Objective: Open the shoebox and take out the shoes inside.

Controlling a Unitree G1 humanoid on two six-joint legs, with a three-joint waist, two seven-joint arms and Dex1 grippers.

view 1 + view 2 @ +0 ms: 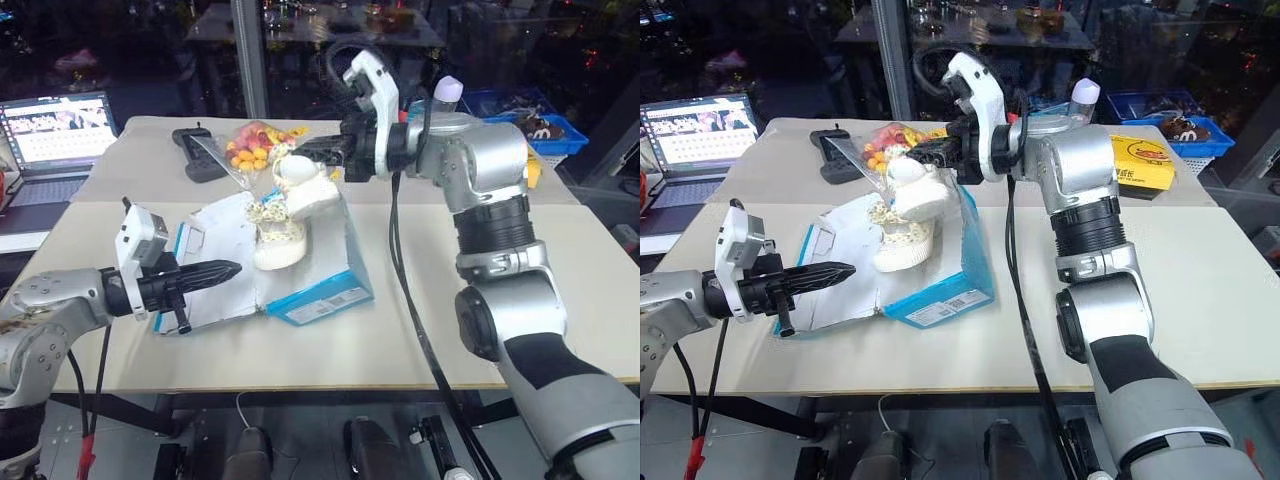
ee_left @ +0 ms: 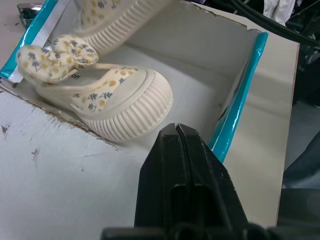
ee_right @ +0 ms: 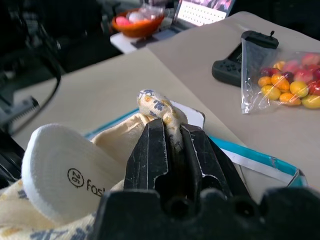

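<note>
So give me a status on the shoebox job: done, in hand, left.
Done: the shoebox lies open on the table, white inside showing. In hand: the right claw is shut on one shoe by its fabric bow, holding it above the box. Left: the second shoe is in the box and needs taking out. The left claw is shut, holding nothing, over the flattened lid.

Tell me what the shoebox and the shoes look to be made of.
The shoebox: cardboard, glossy blue outside, matte white inside; the torn edge shows a brown paper core. The shoes, one lying in the box and one held up by the right gripper: probably printed cream fabric uppers with small flowers and ribbed, rubbery off-white soles.
</note>
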